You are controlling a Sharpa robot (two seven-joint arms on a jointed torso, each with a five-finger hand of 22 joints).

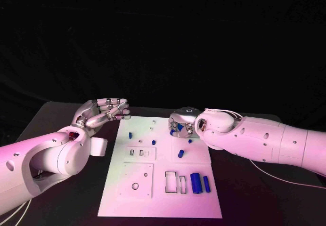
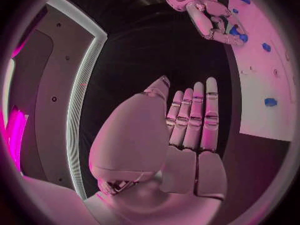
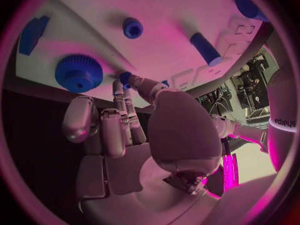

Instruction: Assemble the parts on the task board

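A: Left side first?
B: My left hand [image 1: 103, 112] hovers off the task board [image 1: 160, 207]'s far left corner, over the black table [image 1: 61, 113]. Fingers straight and pressed together, holding nothing.
A: Board contents, left to right?
B: One small blue peg [image 1: 130, 134] near the left edge, one tiny blue piece [image 1: 154, 141] mid-board, one short blue cylinder [image 1: 181, 153] below my right hand, then two long blue cylinders [image 1: 195, 182] lying side by side at the near right, beside two rectangular slots [image 1: 175, 182].
A: Right hand?
B: My right hand [image 1: 181, 126] is down over the board's far right part. Thumb and a fingertip pinch a small blue part [image 3: 125, 77]. A blue gear [image 3: 79, 72] sits on the board just beside those fingers.
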